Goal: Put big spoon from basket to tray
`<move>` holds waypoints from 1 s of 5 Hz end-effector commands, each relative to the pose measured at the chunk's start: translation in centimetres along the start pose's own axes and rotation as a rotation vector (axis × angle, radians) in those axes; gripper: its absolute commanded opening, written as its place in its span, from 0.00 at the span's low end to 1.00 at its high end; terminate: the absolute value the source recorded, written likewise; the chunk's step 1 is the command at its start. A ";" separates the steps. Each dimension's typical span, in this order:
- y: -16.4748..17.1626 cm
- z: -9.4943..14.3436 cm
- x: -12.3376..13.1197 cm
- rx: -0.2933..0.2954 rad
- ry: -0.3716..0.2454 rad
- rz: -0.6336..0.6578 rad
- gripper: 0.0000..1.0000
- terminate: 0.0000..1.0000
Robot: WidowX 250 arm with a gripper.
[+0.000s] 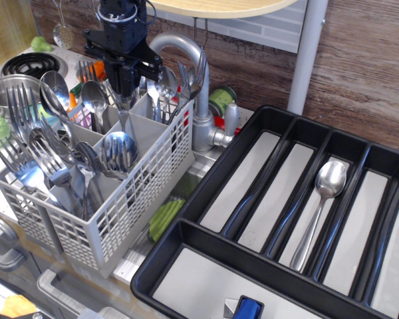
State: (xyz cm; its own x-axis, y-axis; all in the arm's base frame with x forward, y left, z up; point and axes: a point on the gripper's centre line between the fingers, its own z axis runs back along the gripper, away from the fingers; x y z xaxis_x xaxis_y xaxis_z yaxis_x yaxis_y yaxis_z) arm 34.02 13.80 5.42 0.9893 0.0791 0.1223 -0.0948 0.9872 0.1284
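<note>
The grey lattice basket (143,189) stands at the left, packed with spoons and forks. My black gripper (125,88) reaches down from above into its back middle compartment. Its fingers are closed together on the bowl of an upright big spoon; the lower part of the bowl and the handle (122,118) show below them. Other big spoons stand nearby, one in the front compartment (118,151) and one at the back left (92,97). The black tray (165,266) fills the right side. One big spoon (324,193) lies in its third long compartment.
A steel faucet (189,56) arches right behind the basket, close to my gripper. Forks (20,126) fill the basket's left side. A steel pot (3,90) sits far left, a green object (165,216) lies between basket and tray, and a blue item (248,309) sits at the tray's front.
</note>
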 end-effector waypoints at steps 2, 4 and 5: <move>-0.1 5.2 0.4 0.054 0.029 0.040 0.00 0.00; -1.6 12.6 -0.7 0.100 0.083 0.083 0.00 0.00; -3.2 15.5 -1.8 0.093 0.135 0.155 0.00 0.00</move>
State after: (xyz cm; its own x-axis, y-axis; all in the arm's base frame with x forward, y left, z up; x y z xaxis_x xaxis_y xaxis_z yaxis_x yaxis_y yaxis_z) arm 30.35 6.67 19.02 0.9448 0.3071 -0.1138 -0.2859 0.9428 0.1713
